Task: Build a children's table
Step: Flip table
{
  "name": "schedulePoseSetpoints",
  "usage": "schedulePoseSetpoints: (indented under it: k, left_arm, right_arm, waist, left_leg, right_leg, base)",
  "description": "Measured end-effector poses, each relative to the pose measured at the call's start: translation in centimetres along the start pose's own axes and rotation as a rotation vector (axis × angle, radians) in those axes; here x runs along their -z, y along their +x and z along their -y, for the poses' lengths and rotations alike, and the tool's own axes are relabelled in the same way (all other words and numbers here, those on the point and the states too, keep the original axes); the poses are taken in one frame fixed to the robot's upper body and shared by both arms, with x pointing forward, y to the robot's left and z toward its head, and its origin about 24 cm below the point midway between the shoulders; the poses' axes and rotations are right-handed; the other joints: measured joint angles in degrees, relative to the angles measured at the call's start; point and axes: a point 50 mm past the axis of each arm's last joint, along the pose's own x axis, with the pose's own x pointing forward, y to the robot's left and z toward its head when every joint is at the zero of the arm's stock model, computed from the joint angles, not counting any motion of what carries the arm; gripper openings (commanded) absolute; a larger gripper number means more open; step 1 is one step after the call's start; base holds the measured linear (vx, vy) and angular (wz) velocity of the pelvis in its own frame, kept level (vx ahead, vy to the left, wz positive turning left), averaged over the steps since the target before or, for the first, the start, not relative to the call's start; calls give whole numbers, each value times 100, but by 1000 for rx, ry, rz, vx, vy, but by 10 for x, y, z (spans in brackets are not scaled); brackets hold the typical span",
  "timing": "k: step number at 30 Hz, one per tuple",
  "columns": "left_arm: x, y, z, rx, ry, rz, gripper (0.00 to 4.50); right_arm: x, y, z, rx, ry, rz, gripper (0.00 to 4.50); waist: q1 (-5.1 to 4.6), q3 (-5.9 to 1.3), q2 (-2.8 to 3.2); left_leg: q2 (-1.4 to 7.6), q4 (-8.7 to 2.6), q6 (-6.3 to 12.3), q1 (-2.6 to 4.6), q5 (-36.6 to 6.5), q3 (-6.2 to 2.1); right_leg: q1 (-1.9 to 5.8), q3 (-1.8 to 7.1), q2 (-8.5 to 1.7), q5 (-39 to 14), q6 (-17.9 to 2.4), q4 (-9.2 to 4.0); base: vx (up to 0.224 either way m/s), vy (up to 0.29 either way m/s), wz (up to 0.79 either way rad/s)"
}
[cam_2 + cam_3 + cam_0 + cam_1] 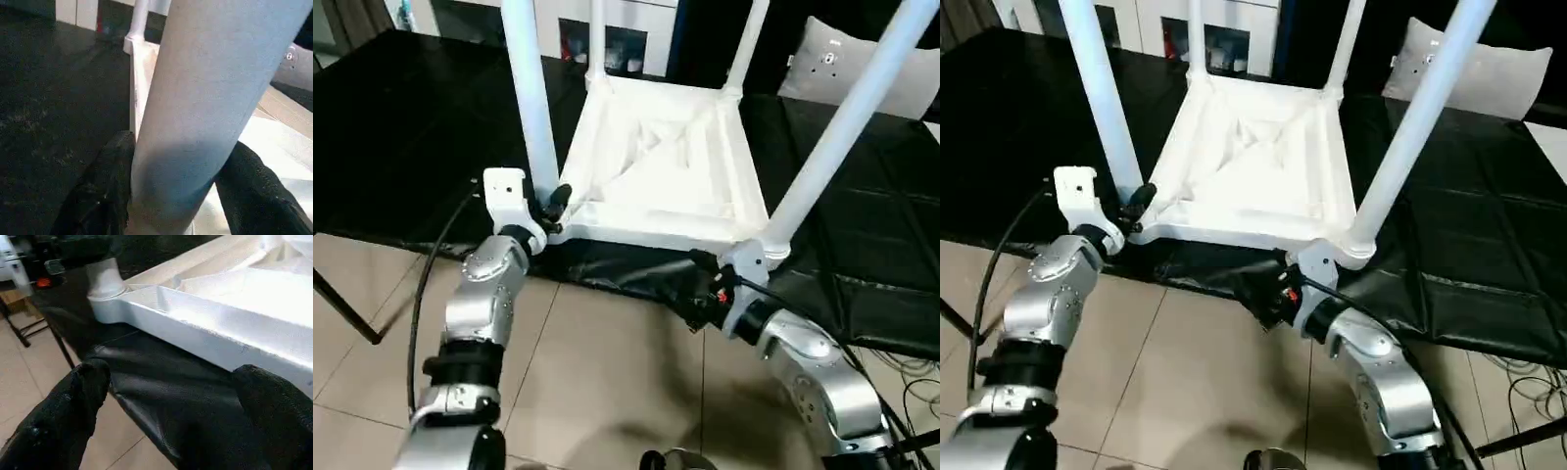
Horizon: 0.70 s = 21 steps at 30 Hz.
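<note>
Head views: the children's table (656, 166) lies upside down on the black-sheeted work table (401, 147), its four legs rising out of frame. The left gripper (551, 208) sits at the base of the near-left leg (530, 98); the right gripper (1271, 290) hangs at the sheet's edge below the near-right corner, its fingertips hard to make out.

Left wrist view: both black fingers (105, 186) flank the leg, pressed against it.

Right wrist view: fingers (73, 406) spread wide, empty, before the tabletop's rim.
</note>
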Motion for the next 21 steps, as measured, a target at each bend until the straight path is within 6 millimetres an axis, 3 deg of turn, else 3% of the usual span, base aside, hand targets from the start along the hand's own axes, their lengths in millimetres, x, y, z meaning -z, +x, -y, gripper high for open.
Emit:
schedulePoseSetpoints:
  k: [9, 21]
  left_arm:
    - [5, -9, 24, 48, -331, -61, 221]
    - [6, -23, 40, 143, -322, -139, 217]
  right_arm:
    - [0, 8, 10, 140, 169, 34, 450]
    - [-25, 34, 37, 262, 512, 252, 450]
  waist:
    - [6, 7, -14]
    - [57, 3, -24]
  left_leg:
    - [4, 0, -1, -6, 1, 3]
    - [1, 0, 11, -43, 6, 7]
  right_leg:
    - [-5, -4, 0, -14, 23, 1]
    - [-29, -6, -11, -12, 20, 4]
  base:
    - [0, 0, 0]
    - [0, 0, 0]
